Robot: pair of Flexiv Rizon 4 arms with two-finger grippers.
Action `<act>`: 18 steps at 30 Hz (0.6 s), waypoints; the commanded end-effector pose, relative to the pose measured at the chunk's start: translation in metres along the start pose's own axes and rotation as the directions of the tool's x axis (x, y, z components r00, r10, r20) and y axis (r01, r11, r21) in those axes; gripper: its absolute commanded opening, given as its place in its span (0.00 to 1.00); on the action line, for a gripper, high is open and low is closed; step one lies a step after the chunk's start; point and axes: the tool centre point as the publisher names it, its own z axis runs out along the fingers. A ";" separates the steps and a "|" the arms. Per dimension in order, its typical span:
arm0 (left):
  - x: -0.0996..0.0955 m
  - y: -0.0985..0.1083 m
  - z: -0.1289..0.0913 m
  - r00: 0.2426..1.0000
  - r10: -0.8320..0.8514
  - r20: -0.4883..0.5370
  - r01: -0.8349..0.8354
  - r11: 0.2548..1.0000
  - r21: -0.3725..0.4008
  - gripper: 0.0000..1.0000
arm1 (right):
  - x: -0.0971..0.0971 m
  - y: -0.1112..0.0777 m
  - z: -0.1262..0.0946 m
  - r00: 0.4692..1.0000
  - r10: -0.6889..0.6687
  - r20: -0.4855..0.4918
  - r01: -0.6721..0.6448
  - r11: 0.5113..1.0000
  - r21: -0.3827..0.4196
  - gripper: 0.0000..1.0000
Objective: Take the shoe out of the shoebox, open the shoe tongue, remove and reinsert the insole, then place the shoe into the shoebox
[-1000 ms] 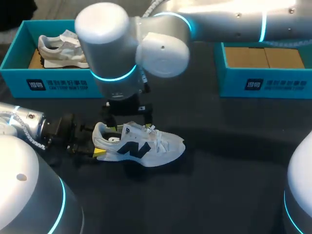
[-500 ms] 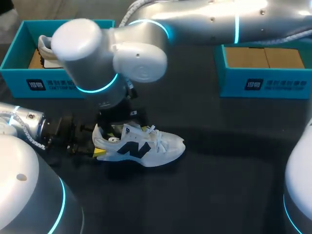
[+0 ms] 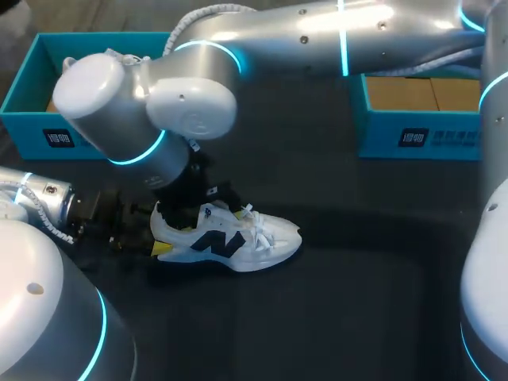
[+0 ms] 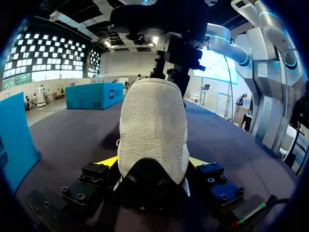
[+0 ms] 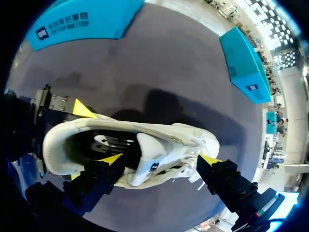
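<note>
A white sneaker (image 3: 238, 242) with a dark logo lies on its sole on the dark table, toe to the right. My left gripper (image 3: 157, 242) comes in low from the left and is shut on the heel (image 4: 152, 121), one yellow tip on each side. My right arm reaches across from the right, its wrist above the shoe. My right gripper (image 5: 161, 159) is open. One finger is inside the shoe's opening beside the raised tongue (image 5: 145, 157), the other outside by the laces. The dark insole (image 5: 104, 142) shows inside the shoe.
A teal shoebox (image 3: 24, 87) stands at the back left, largely hidden by my right arm. A second teal box (image 3: 397, 135) with brown cardboard inside stands at the back right. Bare dark tabletop lies in front of and right of the shoe.
My right arm's wrist has swung to the left and tilted, now covering most of the left shoebox. Its gripper stays over the shoe's opening. The shoe and my left gripper have not moved.
</note>
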 end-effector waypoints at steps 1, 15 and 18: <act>0.000 0.000 0.000 1.000 0.000 0.004 0.000 1.000 0.000 0.00 | -0.001 -0.004 0.001 0.972 0.199 0.128 -0.202 0.979 0.004 1.00; 0.000 0.000 0.000 1.000 0.000 0.004 0.000 1.000 0.000 0.00 | -0.030 -0.007 -0.009 0.954 0.275 0.123 -0.281 0.959 0.036 1.00; 0.000 0.000 0.000 1.000 0.000 0.004 0.000 1.000 0.000 0.00 | -0.032 -0.006 -0.012 0.952 0.282 0.118 -0.288 0.957 0.038 0.96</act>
